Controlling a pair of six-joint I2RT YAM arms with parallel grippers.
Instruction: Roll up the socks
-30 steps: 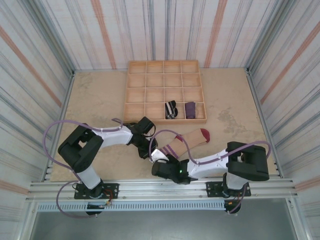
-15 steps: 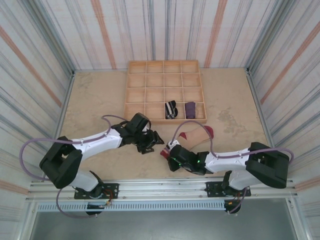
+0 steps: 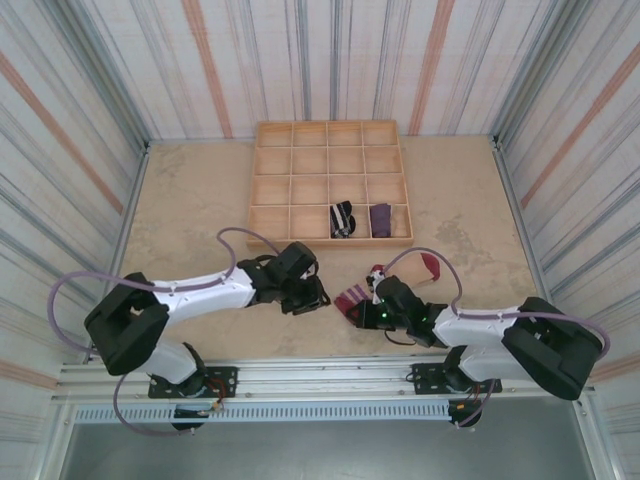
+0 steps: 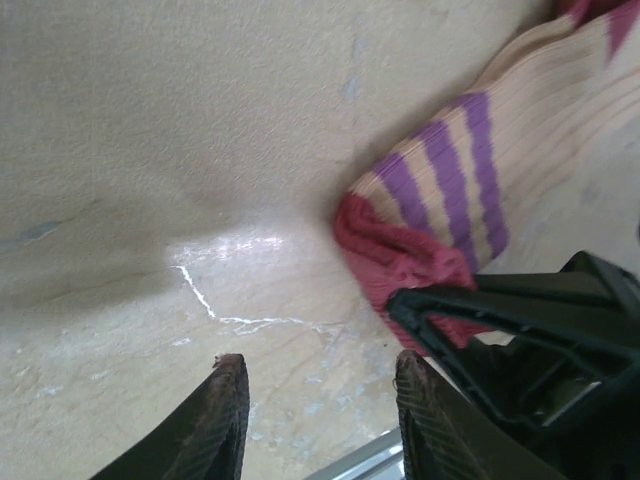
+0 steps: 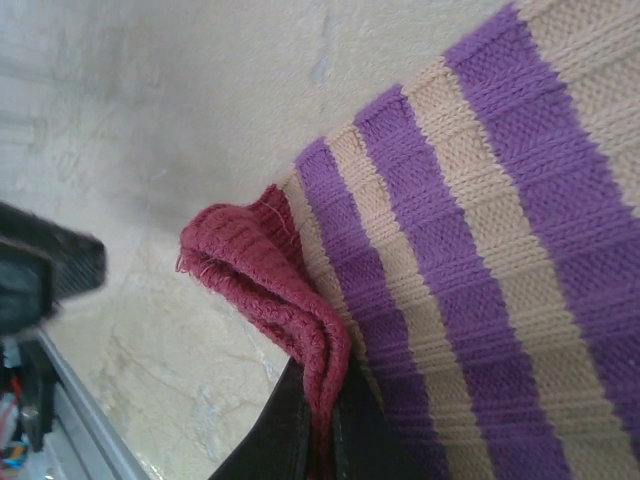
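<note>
**A:** Right, where is the beige sock (image 3: 358,295)?

**B:** Flat on the desk (image 3: 200,210), on the near half, between the front rim of the wooden tray (image 3: 300,241) and the metal rail (image 3: 300,372) along the near edge. Its maroon toe (image 3: 431,265) points away to the right and its maroon cuff (image 5: 270,280) points towards the left arm.

**A:** And the tools?

**B:** The right tool (image 5: 312,430) is pressed together on that cuff, pinching a doubled fold of it. The left tool (image 4: 320,365) is spread, with only bare desk between its fingers, just beside the cuff and not touching it.

**A:** How much room is there?

**B:** It's tight in the middle, where the two tools nearly meet tip to tip. There is open desk to the left of the tray and more to its right. Striped corrugated walls (image 3: 80,150) close in the left, right and far sides.

**A:** What about textures?

**B:** It's a ribbed knit, tan with purple bands, and the cuff is fuzzier and frayed at its edge. The desk is pale, mottled and scuffed. The tray is a grid of square compartments. A rolled black-and-white sock (image 3: 343,218) and a purple one (image 3: 381,219) sit in neighbouring compartments of its front row.
</note>
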